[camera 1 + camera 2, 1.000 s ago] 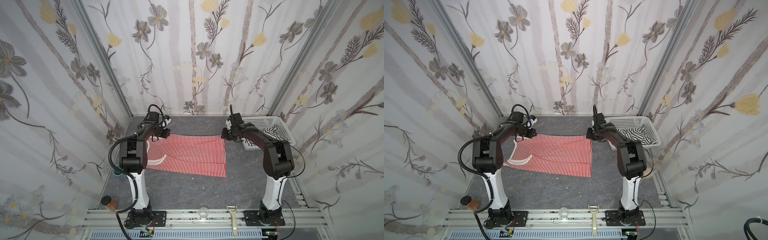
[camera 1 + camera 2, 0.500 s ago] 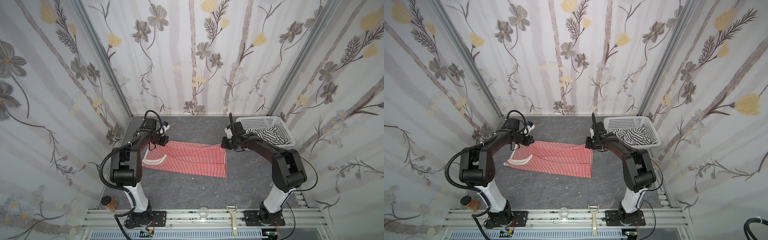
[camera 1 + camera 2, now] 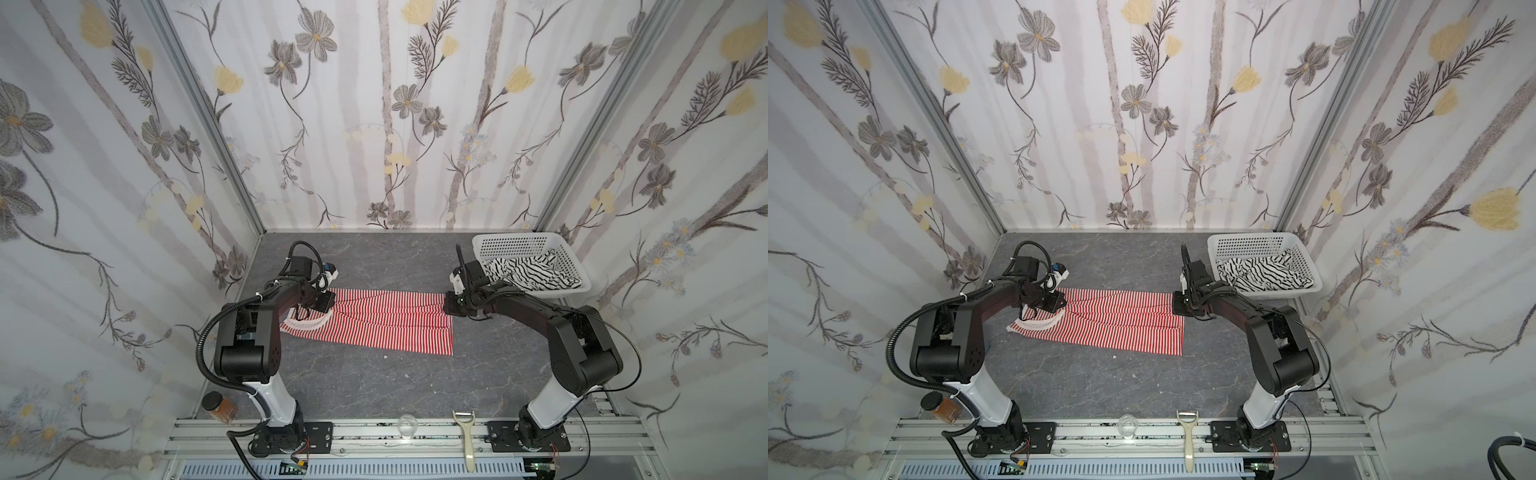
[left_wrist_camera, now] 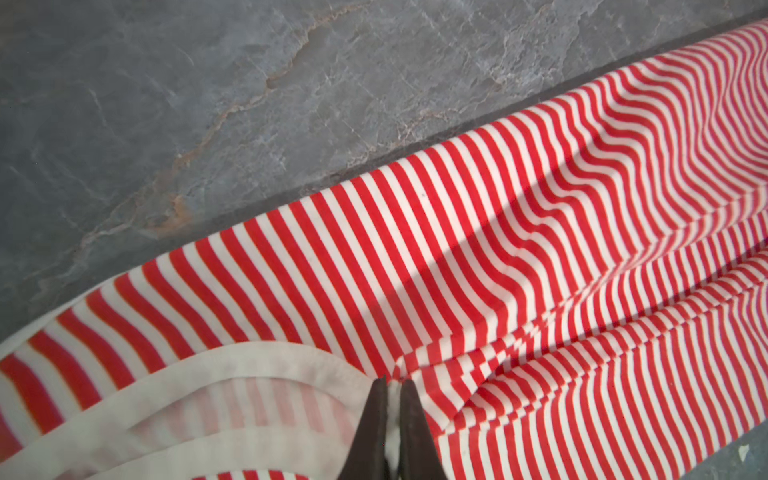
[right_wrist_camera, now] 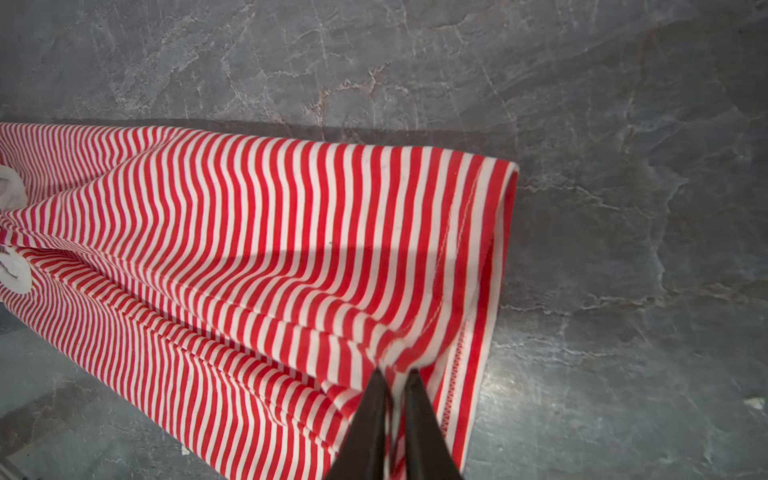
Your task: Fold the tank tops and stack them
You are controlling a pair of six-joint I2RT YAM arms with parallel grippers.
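The red-and-white striped tank top (image 3: 386, 328) (image 3: 1121, 324) lies flat across the middle of the grey table, its far long edge folded over toward the front. At its pale-trimmed end, my left gripper (image 3: 325, 304) (image 4: 390, 384) is shut on a pinch of the trim and stripes (image 4: 457, 249). My right gripper (image 3: 451, 306) (image 5: 395, 372) is shut on the hem end (image 5: 249, 249), with cloth between the jaws. In both top views the white tank top with black stripes (image 3: 523, 272) (image 3: 1262, 272) is crumpled in the basket.
The white perforated basket (image 3: 515, 239) (image 3: 1250, 237) stands at the back right, close behind my right wrist. Along the front rail are an amber jar (image 3: 220, 405), a small clear glass (image 3: 406, 426) and a peeler (image 3: 467, 436). Flowered walls close in three sides.
Both grippers have drawn toward the front and come down, carrying the red top's far edge over the cloth. The top now lies narrower.
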